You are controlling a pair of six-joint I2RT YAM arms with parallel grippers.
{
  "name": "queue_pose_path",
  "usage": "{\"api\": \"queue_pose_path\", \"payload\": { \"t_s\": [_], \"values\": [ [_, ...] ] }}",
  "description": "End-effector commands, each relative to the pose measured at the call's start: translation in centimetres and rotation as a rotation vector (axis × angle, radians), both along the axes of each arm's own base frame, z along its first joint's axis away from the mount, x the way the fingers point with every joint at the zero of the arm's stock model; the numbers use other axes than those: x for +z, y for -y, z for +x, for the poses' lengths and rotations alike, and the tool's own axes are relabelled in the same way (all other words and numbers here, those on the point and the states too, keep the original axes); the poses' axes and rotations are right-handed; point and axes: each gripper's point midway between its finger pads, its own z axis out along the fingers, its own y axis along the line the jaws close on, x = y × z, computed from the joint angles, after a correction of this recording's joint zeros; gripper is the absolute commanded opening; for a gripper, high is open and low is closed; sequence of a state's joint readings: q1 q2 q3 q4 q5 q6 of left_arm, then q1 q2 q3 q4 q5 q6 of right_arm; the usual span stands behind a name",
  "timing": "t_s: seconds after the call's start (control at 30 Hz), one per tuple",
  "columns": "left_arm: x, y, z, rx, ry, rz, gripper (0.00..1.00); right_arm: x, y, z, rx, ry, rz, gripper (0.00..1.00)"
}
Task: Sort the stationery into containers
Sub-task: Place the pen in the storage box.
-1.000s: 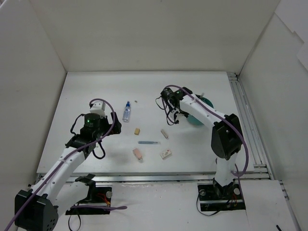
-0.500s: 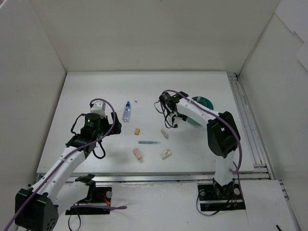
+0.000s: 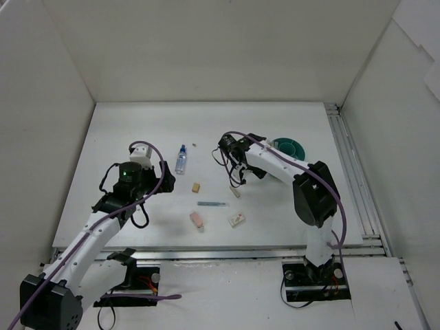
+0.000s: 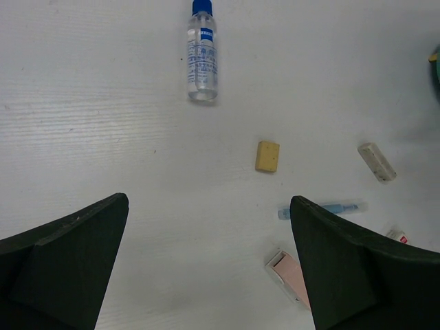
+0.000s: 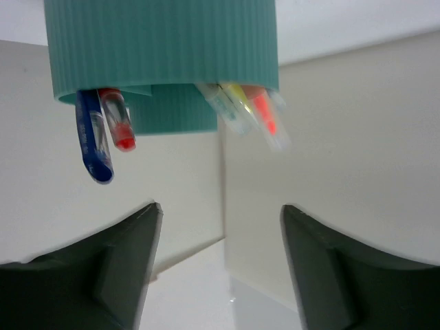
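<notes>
The teal bowl stands at the right; in the right wrist view the bowl holds a blue pen, a red pen and a yellow-pink stick. My right gripper is left of the bowl, open and empty. Loose on the table lie a blue-capped bottle, tan cube, white stick eraser, blue pen, pink eraser and white eraser. My left gripper hovers open left of them.
White walls close in the table on the left, back and right. A metal rail runs along the right side. A tiny scrap lies beyond the bottle. The right arm's elbow rises near the front right.
My right gripper has drawn left, away from the bowl, and its jaws have opened. The bowl now mostly shows. The left arm has hardly moved.
</notes>
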State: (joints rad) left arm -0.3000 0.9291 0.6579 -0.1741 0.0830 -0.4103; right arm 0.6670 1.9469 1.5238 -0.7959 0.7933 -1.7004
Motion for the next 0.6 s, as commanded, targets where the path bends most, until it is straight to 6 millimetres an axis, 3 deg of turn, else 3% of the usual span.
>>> {"api": "queue_pose_path", "payload": {
  "t_s": [0.0, 0.03, 0.23, 0.27, 0.3, 0.37, 0.4, 0.43, 0.47, 0.53, 0.57],
  "values": [
    [3.6, 1.1, 0.9, -0.08, 0.123, -0.018, 1.0, 4.4, -1.6, 0.4, 0.064, 0.054, 0.027, 0.7],
    [3.8, 1.5, 0.8, -0.114, 0.132, -0.017, 1.0, 5.9, -2.2, 0.9, 0.053, 0.11, 0.073, 0.98],
    [4.5, 6.1, -0.8, -0.394, 0.198, 0.066, 1.0, 13.6, -6.0, 1.5, -0.004, 0.374, 0.497, 0.98],
    [4.3, 6.6, -0.8, -0.41, 0.195, 0.09, 1.0, 13.9, -6.9, 1.4, -0.003, 0.369, 0.585, 0.98],
    [4.2, 7.7, -1.3, -0.465, 0.204, 0.121, 1.0, 15.6, -7.3, 1.0, -0.039, 0.414, 0.717, 0.98],
    [3.4, 9.0, -1.3, -0.515, 0.188, 0.164, 1.0, 16.3, -8.9, 0.5, -0.055, 0.394, 0.911, 0.98],
    [3.1, 10.0, -1.6, -0.558, 0.187, 0.191, 1.0, 18.4, -9.0, 0.4, -0.101, 0.462, 1.075, 0.98],
    [2.7, 10.7, -1.4, -0.581, 0.158, 0.212, 1.0, 18.7, -10.1, 0.0, -0.097, 0.433, 1.19, 0.98],
    [2.4, 11.2, -1.5, -0.611, 0.147, 0.226, 1.0, 20.9, -9.6, -0.2, -0.138, 0.506, 1.37, 0.98],
    [1.8, 13.2, -1.7, -0.702, 0.143, 0.278, 1.0, 22.9, -10.1, -0.5, -0.154, 0.532, 1.616, 0.98],
    [1.4, 13.7, -1.8, -0.729, 0.136, 0.296, 1.0, 28.6, -9.4, -1.4, -0.175, 0.672, 1.933, 0.98]
  ]
}}
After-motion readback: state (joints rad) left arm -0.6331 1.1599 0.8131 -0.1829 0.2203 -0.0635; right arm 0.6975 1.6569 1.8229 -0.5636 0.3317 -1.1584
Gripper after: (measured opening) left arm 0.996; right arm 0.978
